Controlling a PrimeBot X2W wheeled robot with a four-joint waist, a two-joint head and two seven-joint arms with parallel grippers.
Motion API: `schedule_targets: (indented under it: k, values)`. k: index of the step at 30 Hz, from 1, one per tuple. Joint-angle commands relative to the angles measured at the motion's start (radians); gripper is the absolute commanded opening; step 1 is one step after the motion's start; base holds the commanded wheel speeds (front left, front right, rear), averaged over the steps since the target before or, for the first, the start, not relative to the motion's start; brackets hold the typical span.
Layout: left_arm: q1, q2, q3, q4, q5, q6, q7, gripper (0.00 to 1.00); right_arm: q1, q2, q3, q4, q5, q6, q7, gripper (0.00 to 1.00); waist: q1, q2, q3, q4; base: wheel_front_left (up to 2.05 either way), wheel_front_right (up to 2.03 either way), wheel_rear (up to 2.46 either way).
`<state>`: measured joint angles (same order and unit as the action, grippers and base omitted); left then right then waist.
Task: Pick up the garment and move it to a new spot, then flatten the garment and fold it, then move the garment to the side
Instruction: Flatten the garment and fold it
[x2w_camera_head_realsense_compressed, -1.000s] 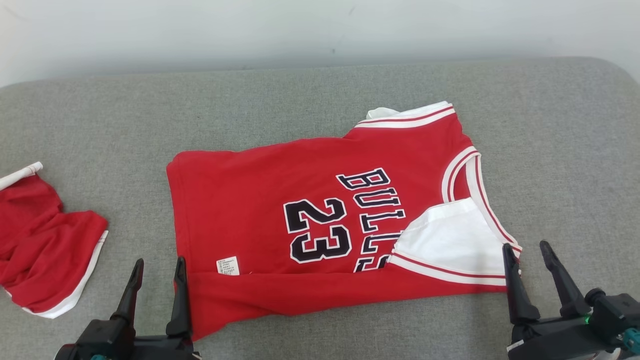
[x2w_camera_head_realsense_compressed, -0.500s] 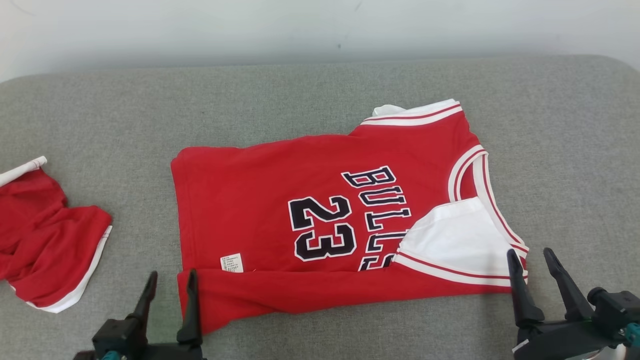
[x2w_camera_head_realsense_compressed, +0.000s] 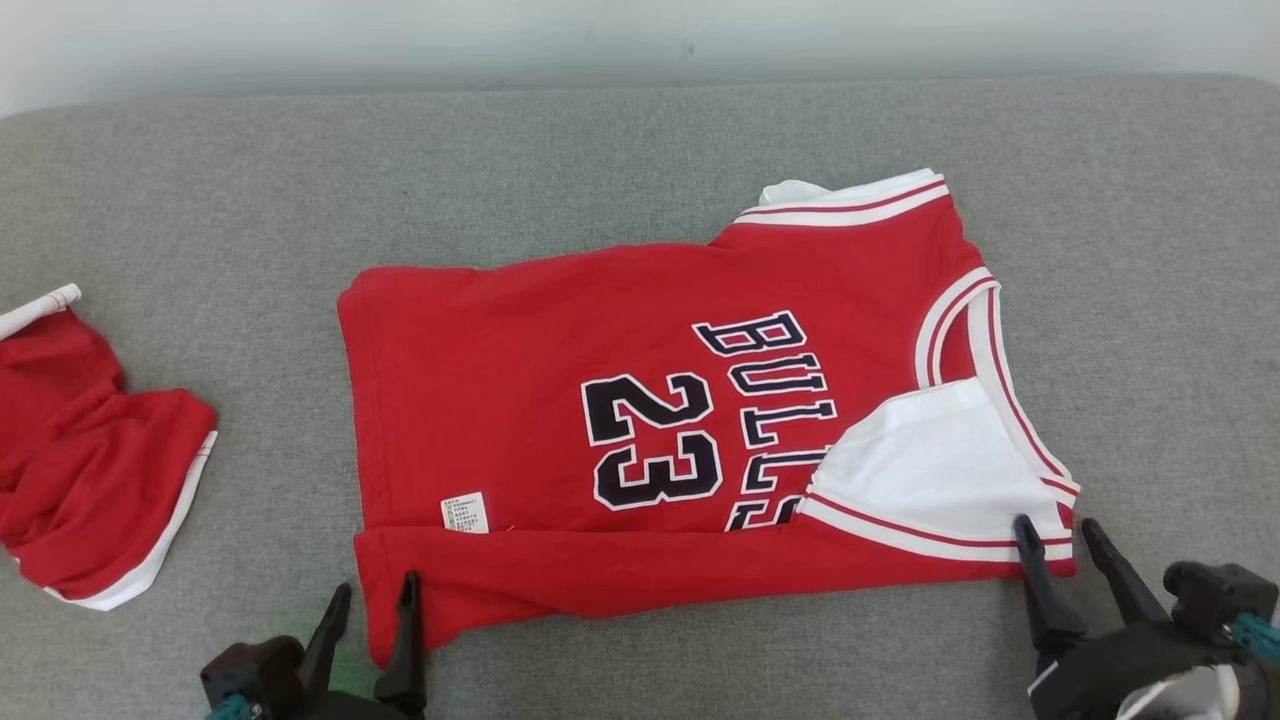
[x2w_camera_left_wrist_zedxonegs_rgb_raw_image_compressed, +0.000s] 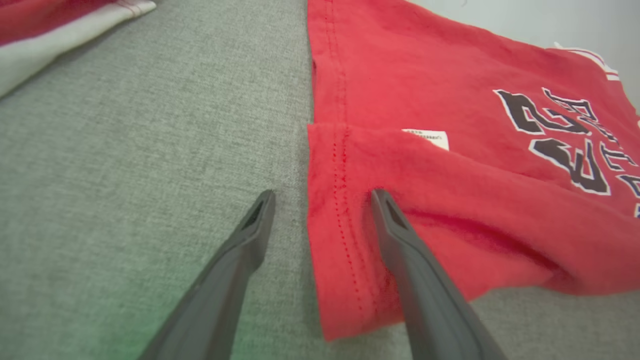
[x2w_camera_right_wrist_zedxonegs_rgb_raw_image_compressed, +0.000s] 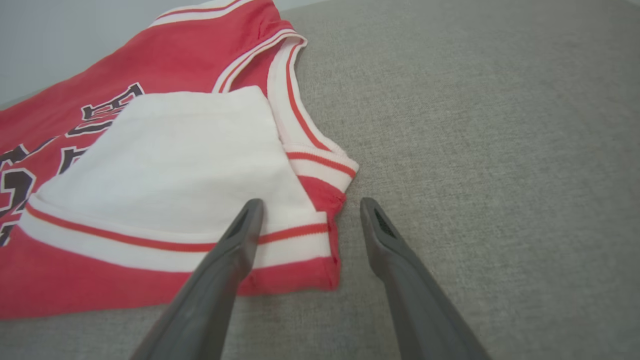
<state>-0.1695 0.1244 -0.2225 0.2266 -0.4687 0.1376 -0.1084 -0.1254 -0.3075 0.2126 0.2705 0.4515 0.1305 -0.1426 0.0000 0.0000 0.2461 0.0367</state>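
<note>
Red jersey (x2w_camera_head_realsense_compressed: 620, 420) lies centre of grey surface (x2w_camera_head_realsense_compressed: 640, 150), light and limp (pinch both layers), best taken at its 7 and 5 o'clock corners, which left end effector (x2w_camera_head_realsense_compressed: 375, 585) and right end effector (x2w_camera_head_realsense_compressed: 1054, 522), both wide open and empty, straddle.

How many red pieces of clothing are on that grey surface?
2. The red jersey lies spread in the middle of the grey surface; a crumpled red garment sits at its left, partly cut off by the picture's edge, so more may be hidden.
</note>
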Motion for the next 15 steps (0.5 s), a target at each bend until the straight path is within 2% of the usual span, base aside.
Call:
schedule_targets:
  k: [1,8,9,10,11,15]
  values:
    - [-0.003,0.002,0.001,0.022,-0.014,-0.003,0.015,1.00,-0.015,-0.007,0.010,0.013,0.013,0.000,-0.009,1.00,0.0000,0.0000,0.004,0.000,0.00,0.00,0.00]
    - [-0.018,-0.028,0.003,0.064,-0.105,-0.038,0.086,1.00,-0.059,-0.025,0.069,0.069,0.075,0.000,-0.019,1.00,0.0000,0.0000,0.014,0.009,0.00,0.00,0.00]
    - [-0.017,-0.033,0.004,0.071,-0.121,-0.042,0.104,0.49,-0.063,-0.028,0.078,0.074,0.082,0.000,-0.021,0.42,0.0000,0.0000,0.014,0.010,0.00,0.00,0.00]
    - [-0.013,-0.036,0.000,0.079,-0.135,-0.046,0.124,0.26,-0.066,-0.031,0.085,0.078,0.092,0.000,-0.024,0.13,0.0000,0.0000,0.014,0.010,0.00,0.00,0.00]
    - [-0.009,-0.044,-0.003,0.086,-0.163,-0.053,0.147,0.00,-0.069,-0.031,0.092,0.082,0.107,0.000,-0.028,0.00,0.0000,0.0000,0.014,0.011,0.00,0.00,0.00]
    - [-0.001,-0.056,-0.005,0.086,-0.222,-0.085,0.193,0.00,-0.077,-0.043,0.108,0.095,0.150,0.000,-0.033,0.00,0.0000,0.0000,0.015,0.013,0.00,0.00,0.00]
